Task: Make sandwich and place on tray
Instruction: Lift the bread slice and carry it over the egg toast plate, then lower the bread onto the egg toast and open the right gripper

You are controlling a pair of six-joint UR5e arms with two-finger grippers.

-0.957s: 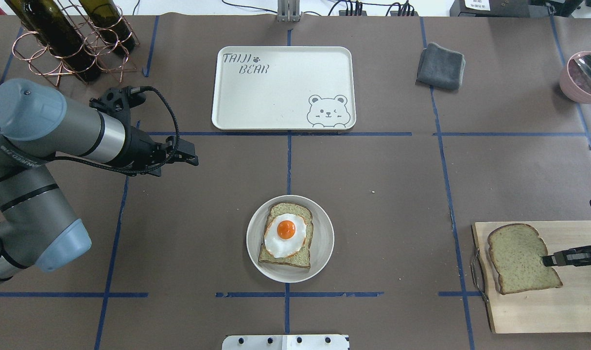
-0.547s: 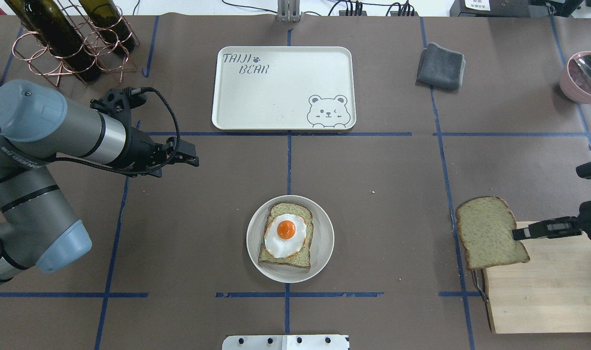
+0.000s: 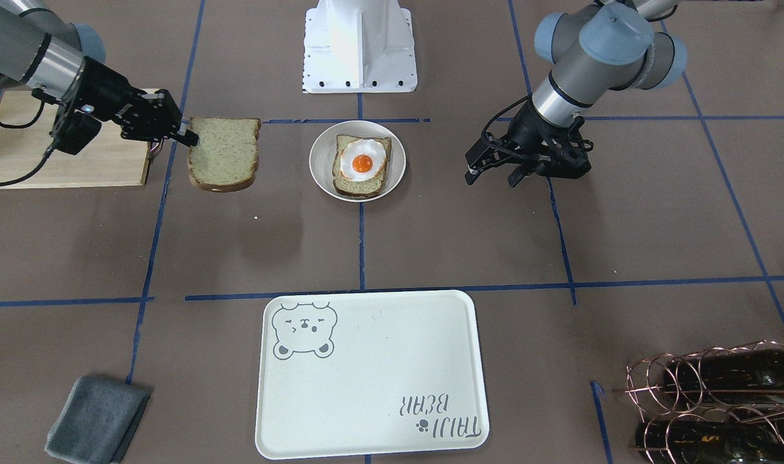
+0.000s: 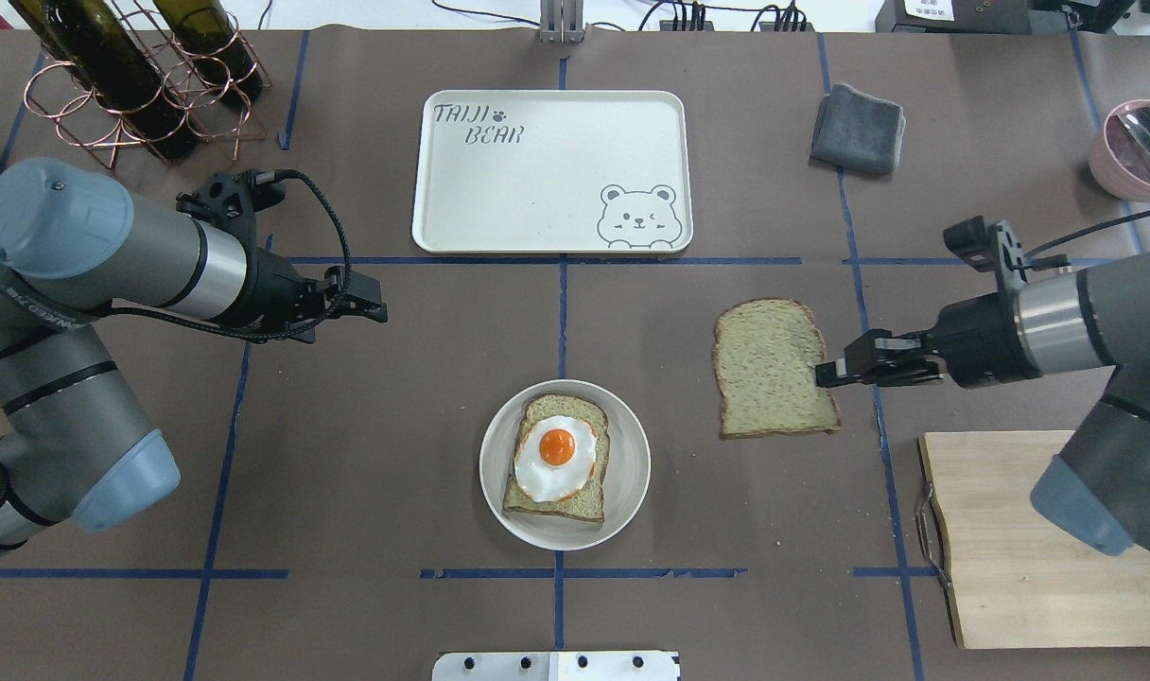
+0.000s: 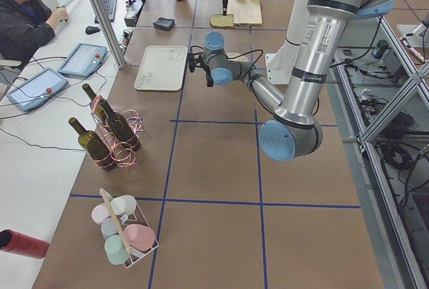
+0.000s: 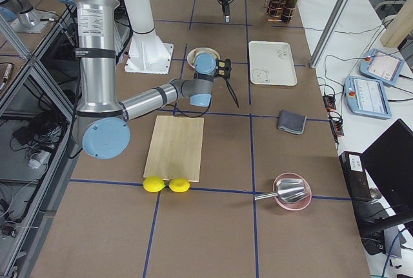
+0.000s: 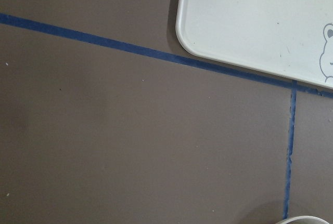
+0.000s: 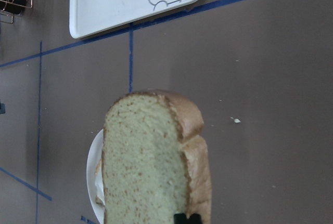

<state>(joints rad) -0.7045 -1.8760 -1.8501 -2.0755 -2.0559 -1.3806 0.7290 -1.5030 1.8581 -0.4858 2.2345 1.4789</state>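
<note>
I can see the right tool (image 4: pixel 824 375) pinching one edge of a brown bread slice (image 4: pixel 772 367). The slice sticks out flat in front of the tool's tips, up off the counter (image 4: pixel 395 454). Further out past that slice, and a bit nearer the robot, sits a round white bowl (image 4: pixel 632 492). In the bowl lies the other bread slice (image 4: pixel 575 506). A white egg (image 4: pixel 556 449) lies on top of it, with its orange yolk up. So the sandwich is in two parts, and the two are apart from each other. The big cream tray (image 4: pixel 537 189) with the bear on it lies out ahead of the right tool, on the side away from the robot. A wooden board (image 4: pixel 1029 567) lies back behind the right tool, under its arm. The left tool (image 3: pixel 492 177) hangs over the counter on the other side of the bowl, with its two fingers spread apart. A corner of the tray lies near its tips.
</note>
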